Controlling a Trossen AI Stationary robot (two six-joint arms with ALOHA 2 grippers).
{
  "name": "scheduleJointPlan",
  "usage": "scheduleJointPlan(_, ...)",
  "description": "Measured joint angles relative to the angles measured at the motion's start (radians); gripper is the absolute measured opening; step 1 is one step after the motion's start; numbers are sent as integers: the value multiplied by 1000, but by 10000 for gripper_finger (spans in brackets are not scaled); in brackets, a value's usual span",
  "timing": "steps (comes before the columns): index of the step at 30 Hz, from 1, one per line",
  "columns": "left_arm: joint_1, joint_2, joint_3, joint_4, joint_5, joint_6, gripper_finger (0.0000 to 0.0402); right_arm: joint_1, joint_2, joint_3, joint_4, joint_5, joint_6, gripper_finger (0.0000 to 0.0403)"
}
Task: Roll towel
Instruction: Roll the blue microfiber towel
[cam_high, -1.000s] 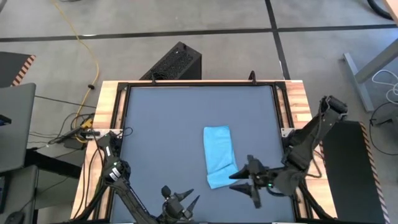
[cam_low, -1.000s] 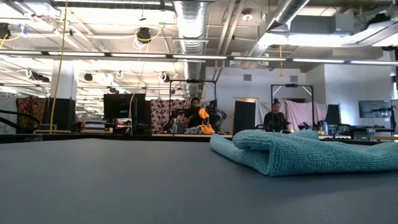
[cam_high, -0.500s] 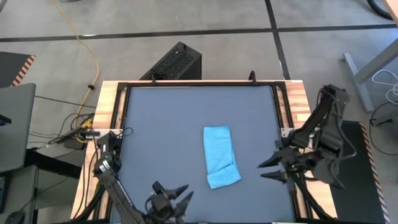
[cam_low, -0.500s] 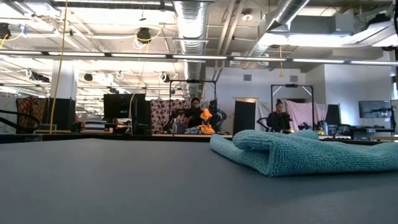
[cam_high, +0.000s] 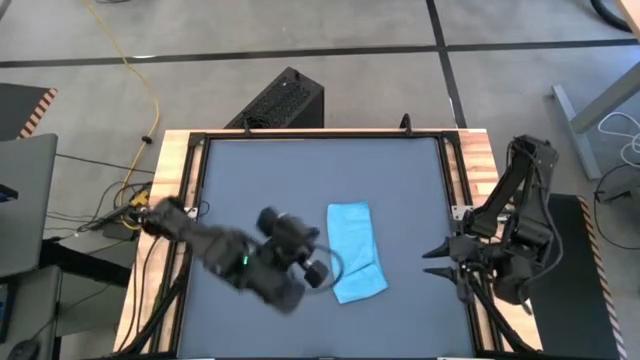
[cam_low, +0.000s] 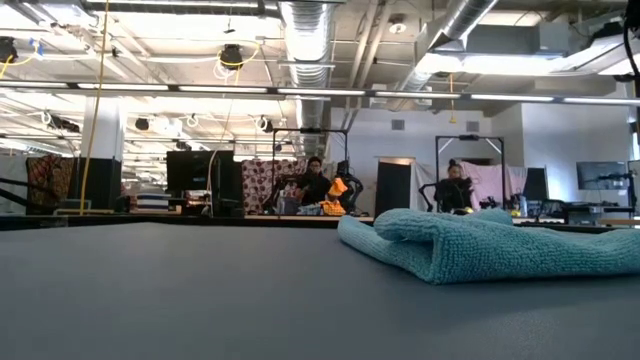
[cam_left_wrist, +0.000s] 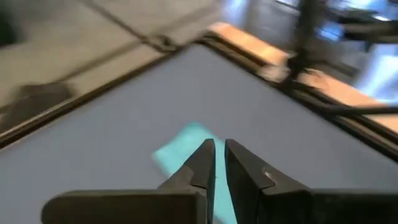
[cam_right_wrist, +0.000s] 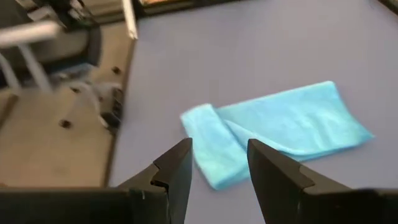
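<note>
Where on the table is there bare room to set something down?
Free: the far half beyond the towel, and the strip between towel and right gripper. Crowded: the near left, where the left gripper sits beside the towel.

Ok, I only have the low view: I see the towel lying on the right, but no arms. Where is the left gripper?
Observer: From above, the left gripper is over the table, just left of the towel, next to its folded-over end.
Operator: Is it holding the cloth?
Observer: No. Its wrist view shows the fingers nearly together with nothing between them, and the towel behind them.
Operator: And the right one?
Observer: The right gripper sits at the table's right edge, clear of the towel, fingers apart.
</note>
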Motion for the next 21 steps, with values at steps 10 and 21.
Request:
scheduleJointPlan(10,216,-11,2,614,834,671,13,-1,55,-42,-376,127,384,180)
scheduleJointPlan(21,331,260,-114,843,1367,857,13,-37,53,-385,-297,178,1101,180)
